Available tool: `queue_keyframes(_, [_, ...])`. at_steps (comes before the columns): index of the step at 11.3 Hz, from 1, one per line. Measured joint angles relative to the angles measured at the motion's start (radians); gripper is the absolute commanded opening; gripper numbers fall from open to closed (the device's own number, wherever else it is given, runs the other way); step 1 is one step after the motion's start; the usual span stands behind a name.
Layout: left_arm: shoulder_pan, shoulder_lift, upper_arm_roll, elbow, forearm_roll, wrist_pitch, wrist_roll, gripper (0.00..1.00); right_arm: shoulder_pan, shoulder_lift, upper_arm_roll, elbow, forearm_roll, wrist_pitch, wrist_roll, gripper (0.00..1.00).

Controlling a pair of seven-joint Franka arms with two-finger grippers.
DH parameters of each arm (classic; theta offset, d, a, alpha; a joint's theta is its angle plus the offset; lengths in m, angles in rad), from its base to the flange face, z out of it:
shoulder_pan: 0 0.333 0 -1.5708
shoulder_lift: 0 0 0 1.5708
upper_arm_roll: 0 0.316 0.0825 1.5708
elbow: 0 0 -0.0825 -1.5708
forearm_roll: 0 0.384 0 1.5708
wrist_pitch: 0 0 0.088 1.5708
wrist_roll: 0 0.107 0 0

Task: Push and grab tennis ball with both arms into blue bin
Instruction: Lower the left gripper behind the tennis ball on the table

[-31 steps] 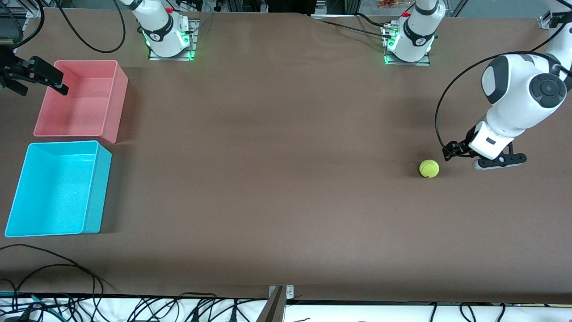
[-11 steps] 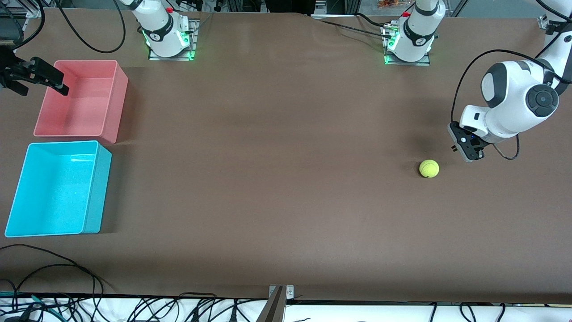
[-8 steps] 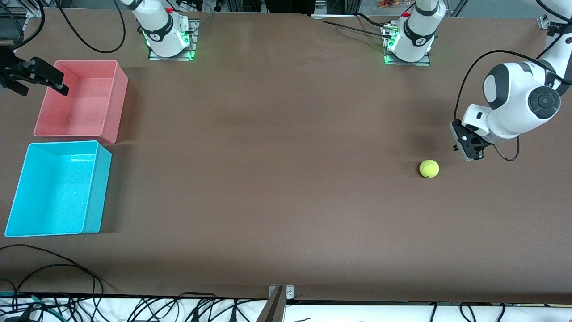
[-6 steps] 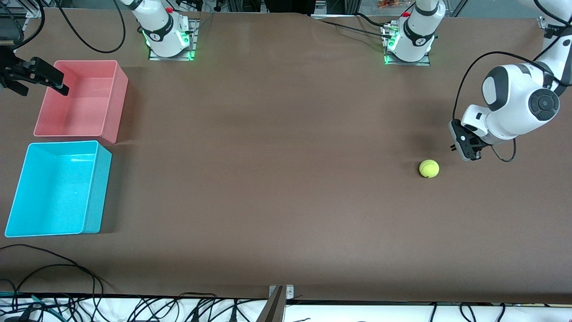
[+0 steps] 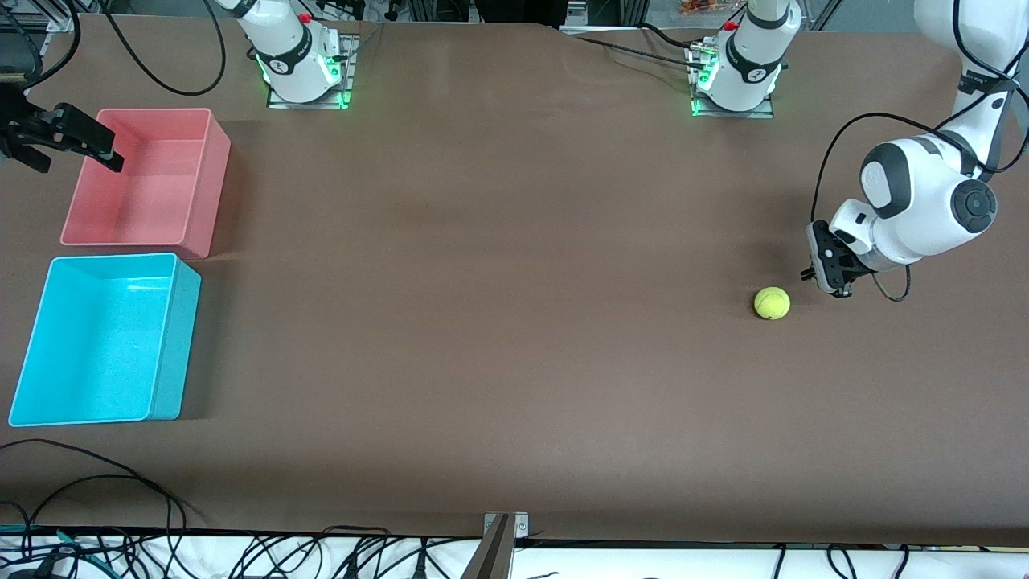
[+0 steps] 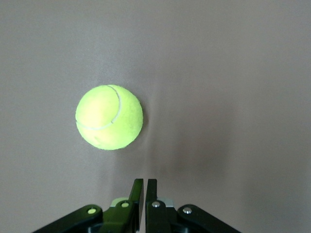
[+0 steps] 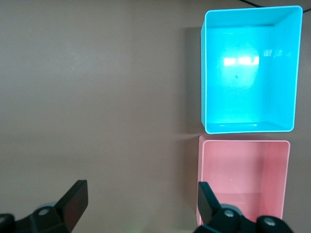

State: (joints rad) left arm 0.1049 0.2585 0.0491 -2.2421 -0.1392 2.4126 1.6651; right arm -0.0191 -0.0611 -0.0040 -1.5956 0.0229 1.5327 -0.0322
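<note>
We count one tennis ball [image 5: 772, 303] and two bins: blue bin [image 5: 103, 338], pink bin [image 5: 145, 177]. Our left end effector [image 5: 810, 275], fingers pressed together and empty, sits just beside the ball; the right end effector [image 5: 76, 146], spread wide and empty, waits over the pink bin's edge.

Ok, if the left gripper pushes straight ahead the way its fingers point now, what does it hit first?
Probably the tennis ball, though only off-centre. The left gripper, fingers shut, points just past the ball's edge, so it may clip that side or slide by over bare table. Depth is unclear.
</note>
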Motion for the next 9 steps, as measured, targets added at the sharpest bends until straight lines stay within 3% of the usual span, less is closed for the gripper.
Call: queue_keyframes(9, [0.000, 0.039, 0.000, 0.001, 0.026, 0.072, 0.016, 0.08, 0.000, 0.001, 0.000, 0.000, 0.000, 0.000, 0.000, 1.00])
